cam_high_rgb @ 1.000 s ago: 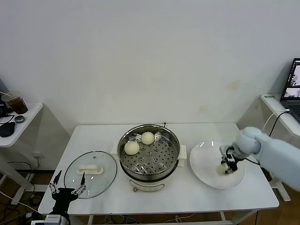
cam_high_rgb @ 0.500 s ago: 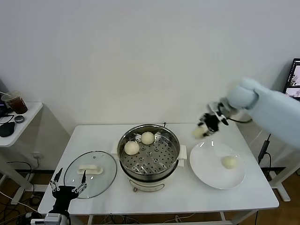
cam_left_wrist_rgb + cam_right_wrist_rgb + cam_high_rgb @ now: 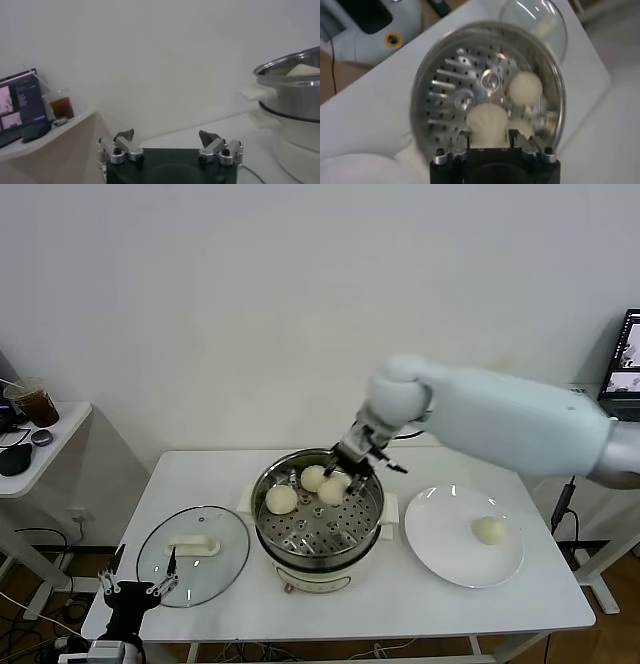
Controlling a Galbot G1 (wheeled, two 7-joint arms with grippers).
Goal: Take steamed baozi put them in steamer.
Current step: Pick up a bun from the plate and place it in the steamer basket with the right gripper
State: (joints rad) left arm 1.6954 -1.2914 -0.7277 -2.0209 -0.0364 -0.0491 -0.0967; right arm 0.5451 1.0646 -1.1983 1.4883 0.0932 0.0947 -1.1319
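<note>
Steamer (image 3: 318,514): polished stainless steel, mirror-glossy, perforated tray; base smooth cream plastic; baozi (image 3: 281,498): matt, smooth, dough-like skin; lid (image 3: 193,555): clear glossy glass, white plastic handle; plate (image 3: 445,549): glossy white, smooth; table (image 3: 520,604): matt white; right gripper (image 3: 489,141): black body, bare metal fittings.

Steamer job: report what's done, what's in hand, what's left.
Done: two buns sit on the perforated tray inside the steamer. In hand: the right claw is shut on a third bun, holding it over the tray. Left: one bun waits on the white plate. The left claw is open, parked near the glass lid.
</note>
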